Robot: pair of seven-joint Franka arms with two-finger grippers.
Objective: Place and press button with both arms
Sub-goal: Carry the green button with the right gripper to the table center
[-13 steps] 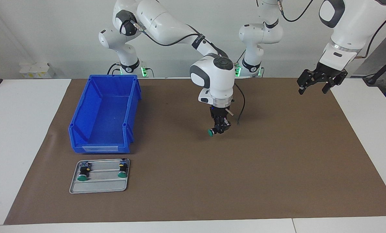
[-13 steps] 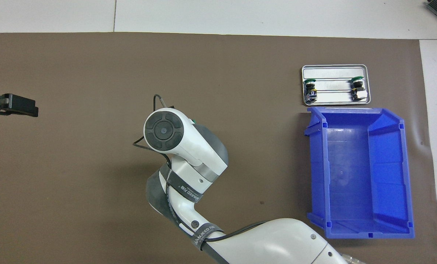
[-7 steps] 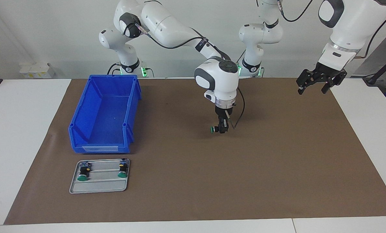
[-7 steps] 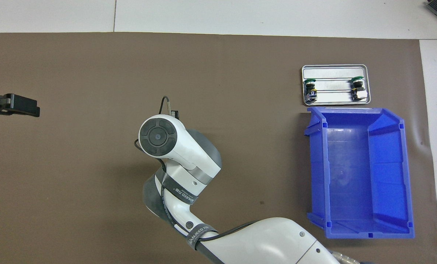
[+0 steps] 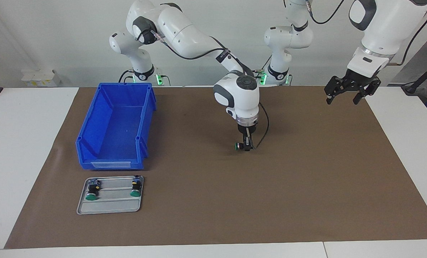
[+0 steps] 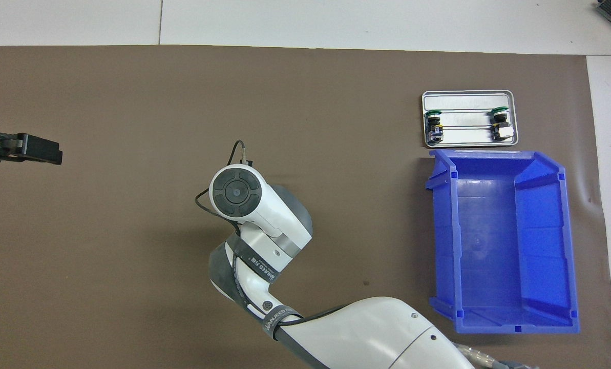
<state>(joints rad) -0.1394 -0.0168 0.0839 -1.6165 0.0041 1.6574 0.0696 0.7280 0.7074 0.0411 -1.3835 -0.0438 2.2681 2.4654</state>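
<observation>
My right gripper hangs low over the middle of the brown mat, shut on a button whose green cap points sideways. The button sits just above the mat; I cannot tell whether it touches. In the overhead view the right arm's wrist hides both gripper and button. My left gripper hangs open and empty, raised over the mat's edge at the left arm's end. Two more green-capped buttons lie on their sides in the tray.
A small grey metal tray lies at the right arm's end. A big blue bin stands beside the tray, nearer to the robots, with nothing in it. The brown mat covers most of the table.
My right gripper has come down toward the mat with the button in it and turned a little. The left gripper has drifted slightly toward the middle.
</observation>
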